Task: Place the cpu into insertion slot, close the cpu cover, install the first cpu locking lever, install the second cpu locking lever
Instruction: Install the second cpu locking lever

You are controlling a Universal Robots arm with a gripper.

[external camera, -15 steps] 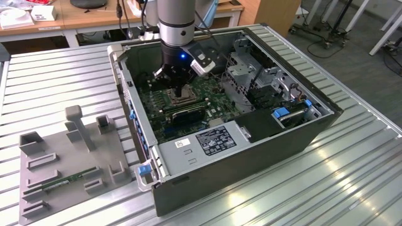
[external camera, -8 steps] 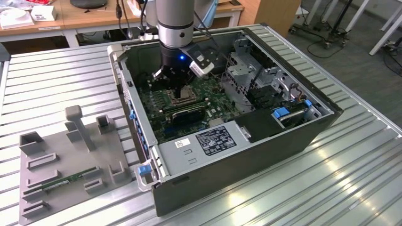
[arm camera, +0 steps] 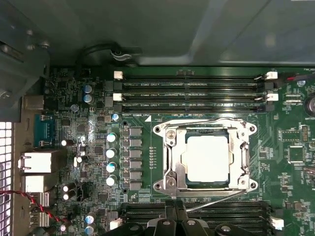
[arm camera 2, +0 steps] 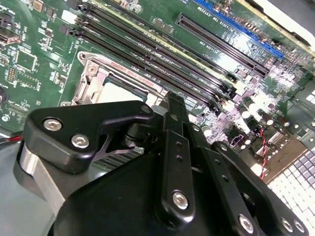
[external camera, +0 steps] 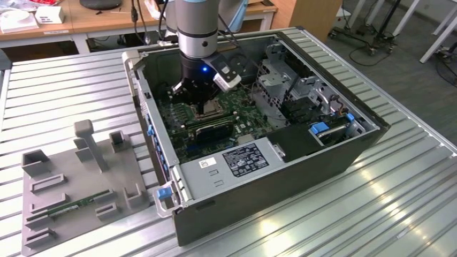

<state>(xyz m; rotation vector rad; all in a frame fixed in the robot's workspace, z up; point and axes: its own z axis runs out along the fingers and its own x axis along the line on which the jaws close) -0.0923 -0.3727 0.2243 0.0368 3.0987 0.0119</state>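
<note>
Deep inside the open computer case (external camera: 343,155), the gripper (arm camera: 174,204), shut and empty, hangs by the edge of the insertion slot (arm camera: 170,162) where the cpu (arm camera: 207,158) lies seated beneath the cpu cover (arm camera: 241,147), so lever work needs slow, square pressure.

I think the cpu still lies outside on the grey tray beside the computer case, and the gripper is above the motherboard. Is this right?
Not quite. The cpu is not on the grey tray; the first wrist view shows it seated in the insertion slot, with the cpu cover lying around it. The gripper is indeed above the motherboard.
</note>
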